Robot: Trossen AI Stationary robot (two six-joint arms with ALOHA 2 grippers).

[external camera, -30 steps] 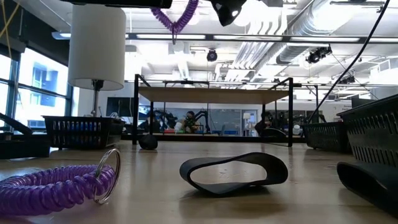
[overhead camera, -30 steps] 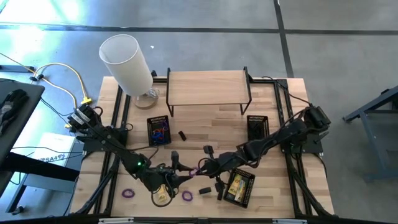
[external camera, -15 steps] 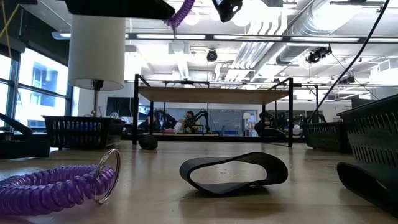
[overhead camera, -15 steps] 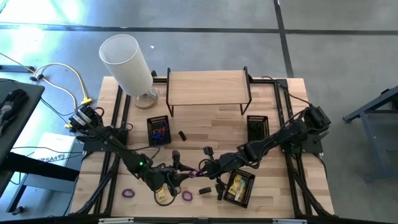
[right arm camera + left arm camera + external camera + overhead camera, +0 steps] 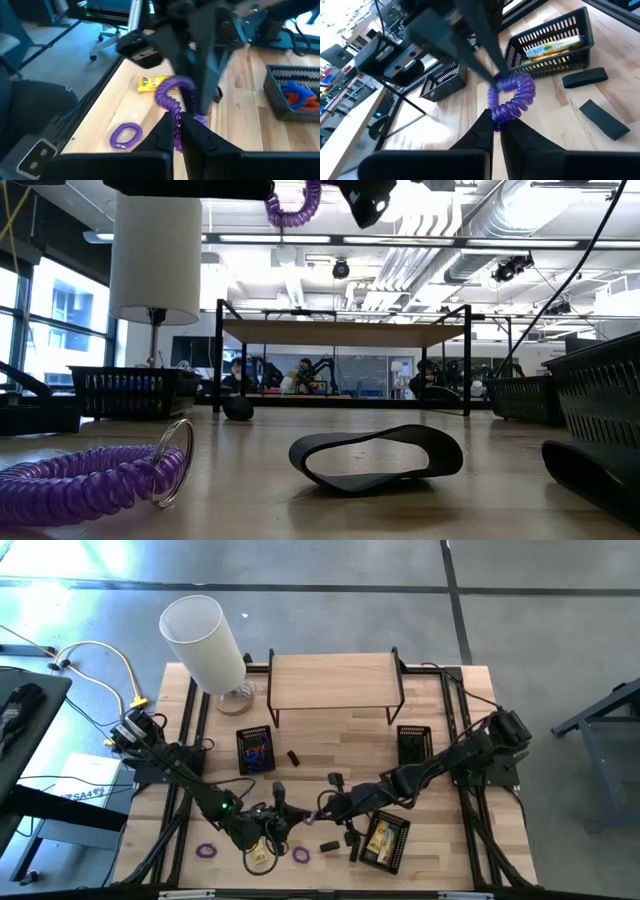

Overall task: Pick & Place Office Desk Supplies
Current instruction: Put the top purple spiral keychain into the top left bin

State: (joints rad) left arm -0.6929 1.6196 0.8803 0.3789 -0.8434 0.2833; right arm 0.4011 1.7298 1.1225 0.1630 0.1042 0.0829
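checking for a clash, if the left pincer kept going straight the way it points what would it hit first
Probably the right pincer: both are shut on the same purple coil, and it sits just beyond the left pincer. Depth is unclear.

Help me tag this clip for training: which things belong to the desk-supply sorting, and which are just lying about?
Job: purple coil, pinched by left gripper and right gripper; loose purple coil; yellow packet; black block.
Lying about: white lamp; wooden shelf; mesh basket.
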